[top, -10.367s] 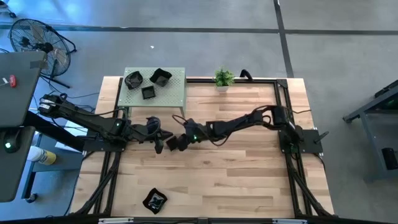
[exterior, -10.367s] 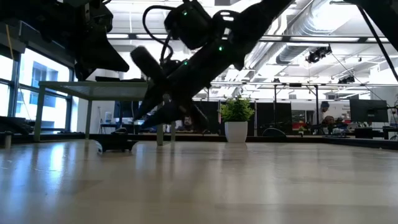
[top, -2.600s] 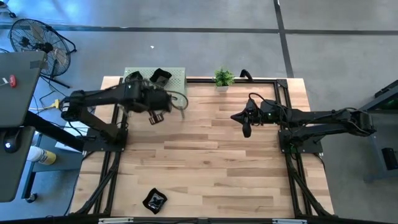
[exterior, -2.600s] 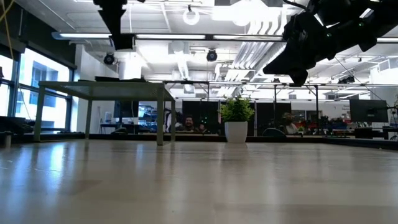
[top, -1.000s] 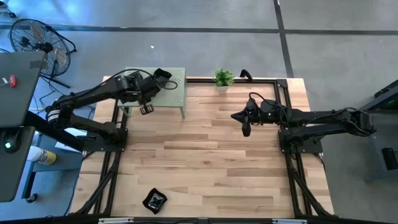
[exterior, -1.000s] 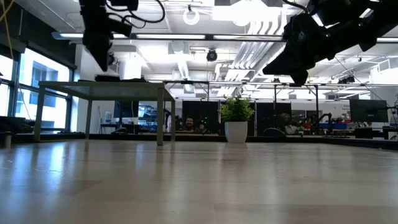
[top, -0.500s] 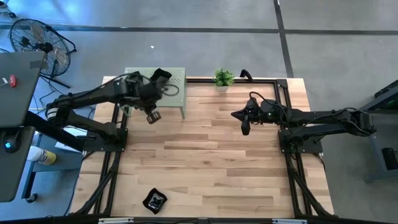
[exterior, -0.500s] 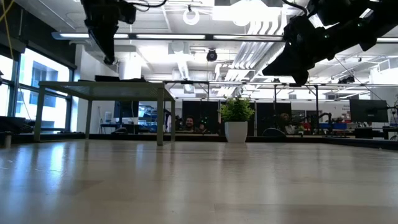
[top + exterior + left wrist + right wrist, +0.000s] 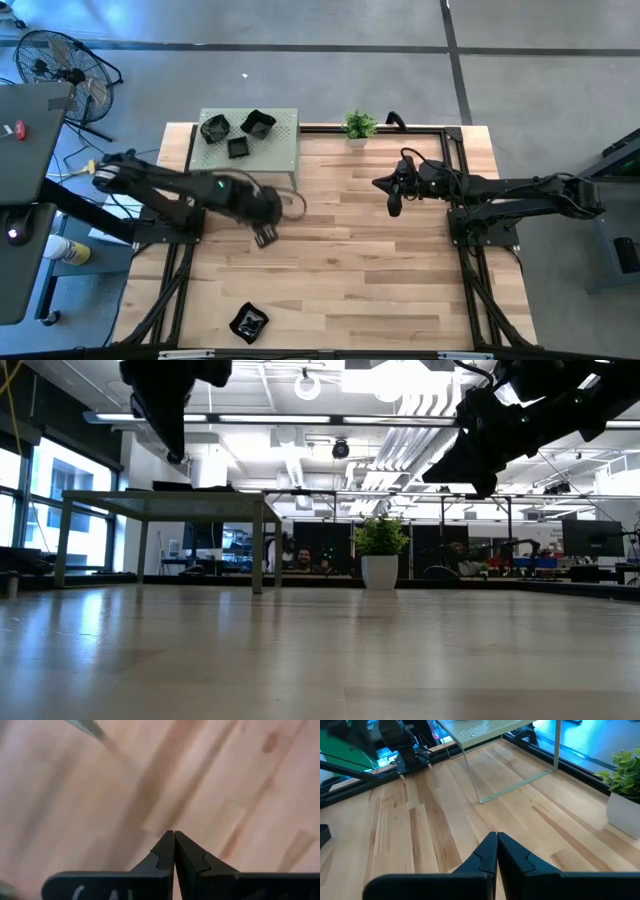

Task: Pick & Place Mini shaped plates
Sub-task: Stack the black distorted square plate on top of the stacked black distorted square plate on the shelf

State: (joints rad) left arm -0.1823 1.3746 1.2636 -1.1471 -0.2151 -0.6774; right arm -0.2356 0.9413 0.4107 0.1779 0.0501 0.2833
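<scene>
Three piles of small glossy black dishes (image 9: 238, 132) of differing shapes sit together on the pale green perforated metal stand (image 9: 285, 140) at the far left of the light wooden plank worktop (image 9: 350, 270), and another glossy black dish (image 9: 248, 322) lies alone on the worktop near its front edge, well apart from both arms. The left gripper (image 9: 265, 237) hangs over bare planks just in front of the stand, its jaws pressed together with nothing between them, as the left wrist view (image 9: 174, 851) shows. The right gripper (image 9: 393, 203) waits above the worktop in front of the small green potted plant in a white pot (image 9: 359, 127), its jaws likewise closed and empty (image 9: 497, 851). Judging from this, the step in hand is the passage between placements: the stand already carries three piles of dishes and one remains to fetch. The next move likely calls for the left arm to travel toward the lone dish at the front, spread its jaws before descending, and straddle the dish's thin rim squarely, since so shallow and glossy a piece could slip from a skewed pinch.
</scene>
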